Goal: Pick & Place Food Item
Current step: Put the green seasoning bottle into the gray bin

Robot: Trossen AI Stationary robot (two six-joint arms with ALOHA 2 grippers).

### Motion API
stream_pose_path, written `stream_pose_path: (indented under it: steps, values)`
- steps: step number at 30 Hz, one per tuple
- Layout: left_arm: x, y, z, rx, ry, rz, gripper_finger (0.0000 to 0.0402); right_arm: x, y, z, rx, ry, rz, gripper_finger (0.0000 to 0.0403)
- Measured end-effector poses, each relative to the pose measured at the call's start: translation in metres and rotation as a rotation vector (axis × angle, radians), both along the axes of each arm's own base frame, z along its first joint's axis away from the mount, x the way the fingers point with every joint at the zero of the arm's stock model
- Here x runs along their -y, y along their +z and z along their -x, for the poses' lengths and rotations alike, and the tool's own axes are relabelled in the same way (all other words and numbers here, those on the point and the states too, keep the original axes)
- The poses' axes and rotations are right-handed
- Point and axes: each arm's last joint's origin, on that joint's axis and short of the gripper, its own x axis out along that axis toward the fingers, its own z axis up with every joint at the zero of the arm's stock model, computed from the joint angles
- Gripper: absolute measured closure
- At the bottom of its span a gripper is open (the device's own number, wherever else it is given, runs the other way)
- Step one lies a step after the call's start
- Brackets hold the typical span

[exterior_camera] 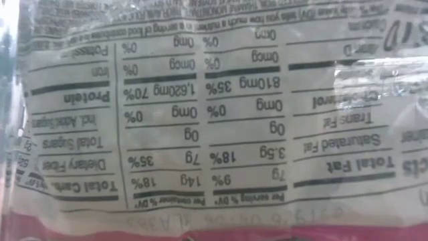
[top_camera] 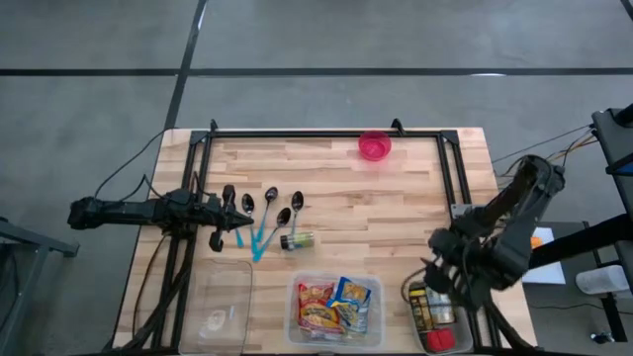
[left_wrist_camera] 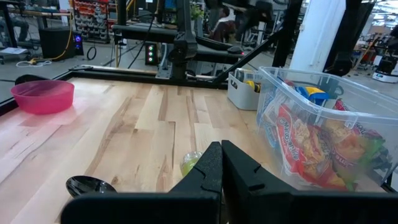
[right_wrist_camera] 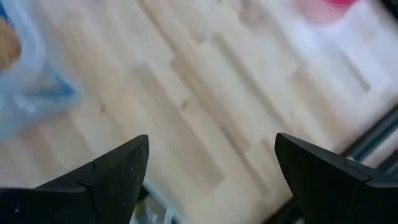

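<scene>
Even, bright overhead light; soft shadows on the table (top_camera: 396,213). Right wrist view is motion-blurred; low view shows a food packet (exterior_camera: 214,120) slightly soft.

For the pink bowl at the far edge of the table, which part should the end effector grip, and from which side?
My judgement: grip the rim of the pink bowl, coming from above. It stands upright with its open mouth up, and its wall looks thin enough to fit between the fingers. The wood around it is bare, and the open right end effector holds nothing.

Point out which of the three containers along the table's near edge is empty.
The clear container at the left of the row, nearest the left arm: only bare plastic shows. The middle bin holds colourful snack packets, and the right-hand white bin holds packaged items.
</scene>
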Motion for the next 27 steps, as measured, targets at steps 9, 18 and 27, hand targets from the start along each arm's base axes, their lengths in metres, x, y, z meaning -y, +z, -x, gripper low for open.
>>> stream_pose_path:
  steps: [9,18,27]
  values:
    - [0.000,0.000,0.000,0.000,0.000,0.000,0.0401,0.048,0.025,-0.027,0.188,-0.024,-0.007,0.0057]
    - [0.000,0.000,0.000,0.000,0.000,0.000,0.0401,0.089,0.043,-0.073,0.302,0.145,0.046,0.0057]
    - [0.000,0.000,0.000,-0.001,0.000,0.000,0.0401,0.132,0.031,-0.142,0.337,0.429,0.089,0.0057]
